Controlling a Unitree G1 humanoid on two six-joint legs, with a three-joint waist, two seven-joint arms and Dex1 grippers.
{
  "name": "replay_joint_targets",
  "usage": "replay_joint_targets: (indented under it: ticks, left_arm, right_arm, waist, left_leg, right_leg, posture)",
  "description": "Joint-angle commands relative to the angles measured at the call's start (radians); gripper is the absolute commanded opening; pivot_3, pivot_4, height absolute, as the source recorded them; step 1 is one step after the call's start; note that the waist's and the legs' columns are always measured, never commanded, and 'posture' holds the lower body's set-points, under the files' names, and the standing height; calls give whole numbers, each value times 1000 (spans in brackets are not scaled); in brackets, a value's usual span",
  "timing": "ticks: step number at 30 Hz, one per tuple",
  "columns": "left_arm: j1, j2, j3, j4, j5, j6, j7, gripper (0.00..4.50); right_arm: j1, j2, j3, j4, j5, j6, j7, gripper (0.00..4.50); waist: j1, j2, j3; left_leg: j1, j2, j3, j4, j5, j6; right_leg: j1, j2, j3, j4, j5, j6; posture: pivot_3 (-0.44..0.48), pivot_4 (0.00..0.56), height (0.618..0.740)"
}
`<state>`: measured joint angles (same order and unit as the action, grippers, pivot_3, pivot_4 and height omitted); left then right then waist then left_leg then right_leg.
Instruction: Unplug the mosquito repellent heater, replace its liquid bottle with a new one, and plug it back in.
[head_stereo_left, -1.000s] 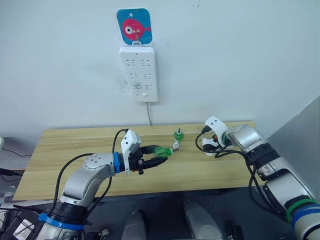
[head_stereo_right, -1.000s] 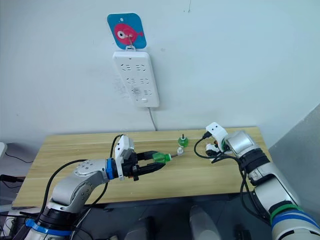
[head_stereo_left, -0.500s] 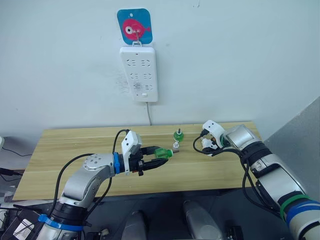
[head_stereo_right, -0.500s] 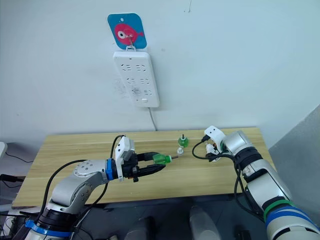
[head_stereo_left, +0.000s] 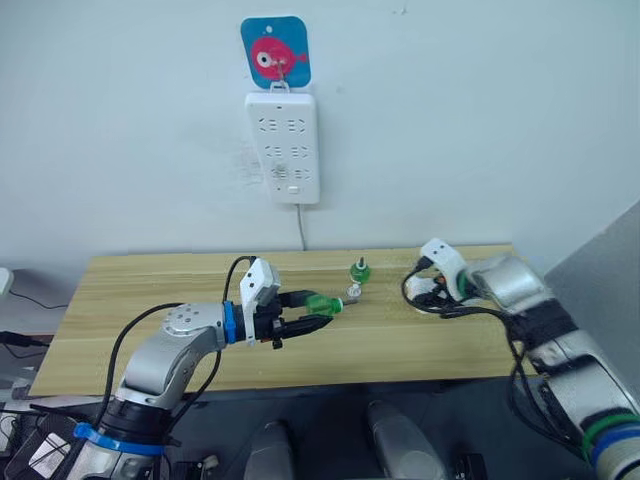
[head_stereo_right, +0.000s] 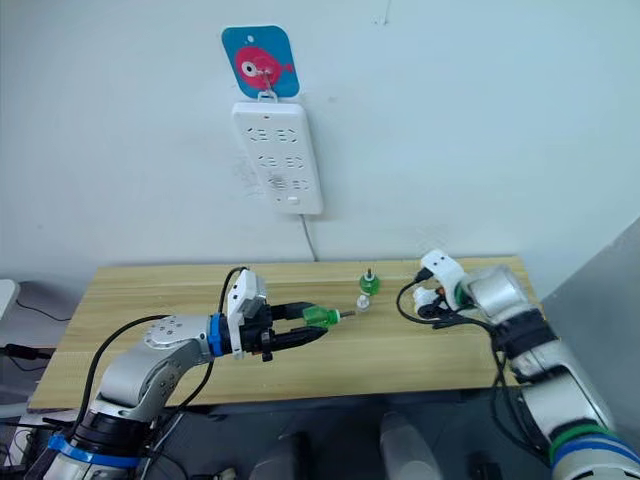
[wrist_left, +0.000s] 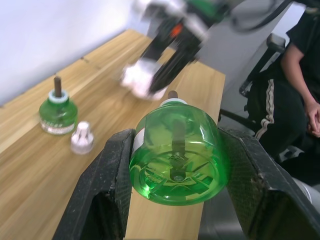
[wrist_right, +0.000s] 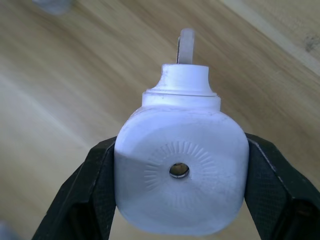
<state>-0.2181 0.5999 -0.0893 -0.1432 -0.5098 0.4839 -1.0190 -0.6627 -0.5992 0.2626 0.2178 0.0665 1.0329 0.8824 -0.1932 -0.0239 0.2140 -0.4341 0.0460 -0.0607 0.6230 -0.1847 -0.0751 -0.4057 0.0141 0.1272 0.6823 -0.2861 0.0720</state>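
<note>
A pale wall backs a wooden table (head_stereo_left: 150, 330), and on that wall hangs a long white power strip (head_stereo_left: 283, 147) beneath a blue fish sticker (head_stereo_left: 274, 51). Over the table's middle, the left gripper (head_stereo_left: 312, 314) is clamped tight on a green liquid bottle (wrist_left: 176, 151), holding it on its side, one black finger pressed to each flank, wick end pointing away toward the right arm. Out on the right side, the right gripper (head_stereo_right: 428, 297) has the mosquito repellent heater (wrist_right: 181, 175) pinched between both fingers, just above the tabletop, its round vent hole facing the wrist camera. Between the two grippers, a second green bottle (head_stereo_left: 357, 270) stands upright on the wood, with a small white cap (head_stereo_left: 352, 292) just beside it. A seated person (wrist_left: 300, 75) shows beyond the table edge.
</note>
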Motion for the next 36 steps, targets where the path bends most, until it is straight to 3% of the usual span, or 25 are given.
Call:
replay_joint_targets:
  ticks: [1, 3, 6, 8, 13, 20, 36]
  left_arm:
    - [-40, 6, 52, -27, -85, 74, -23, 2237]
    - [-53, 10, 67, -33, -117, 114, -30, 2237]
    - [-124, -3, 124, -29, -257, 273, -10, 2237]
    - [-173, -17, 154, -15, -320, 348, 16, 2237]
    - [-243, -4, 171, -39, -442, 490, -4, 2237]
    - [-234, 28, 158, -94, -479, 546, -30, 2237]
    - [-209, 13, 142, -122, -472, 537, -31, 2237]
  right_arm:
    - [102, -74, -201, -300, 167, 123, 65, 2992]
    - [155, -94, -264, -398, 231, 163, 74, 2992]
    - [225, 38, -571, -561, 510, 337, 115, 2992]
    - [248, 71, -653, -647, 615, 413, 118, 2992]
    - [242, 200, -723, -730, 740, 522, 3, 2992]
    - [216, 309, -782, -716, 846, 580, -135, 2992]
    - [229, 256, -749, -636, 1196, 579, -366, 2992]
  waist:
    - [1, 0, 0]
    - [-1, 0, 0]
    - [-11, -1, 0]
    - [-11, 0, 0]
    - [-29, 0, -1]
    - [-48, 0, -1]
    - [-54, 0, -1]
  left_leg:
    - [0, 0, 0, 0, 0, 0]
    - [0, 0, -1, 0, 0, 0]
    - [1, 1, 0, 1, 0, 0]
    - [1, 1, 0, 1, 0, 0]
    - [1, 1, 0, 5, 0, 0]
    - [1, 1, 0, 3, 0, 0]
    - [1, 1, 1, 2, 0, 0]
  right_leg:
    - [0, 0, 0, 0, 0, 0]
    - [1, 0, -1, 0, 0, 0]
    - [1, 1, 0, 0, 0, 0]
    - [1, 1, 0, 2, 0, 0]
    - [2, 1, 0, 4, 0, 0]
    - [0, 1, 0, 5, 0, 0]
    - [0, 1, 1, 4, 0, 0]
  posture:
    - [-208, 165, 740]
    - [-217, 165, 740]
    - [-243, 168, 740]
    - [-249, 170, 740]
    - [-266, 174, 740]
    - [-259, 175, 740]
    - [-245, 176, 740]
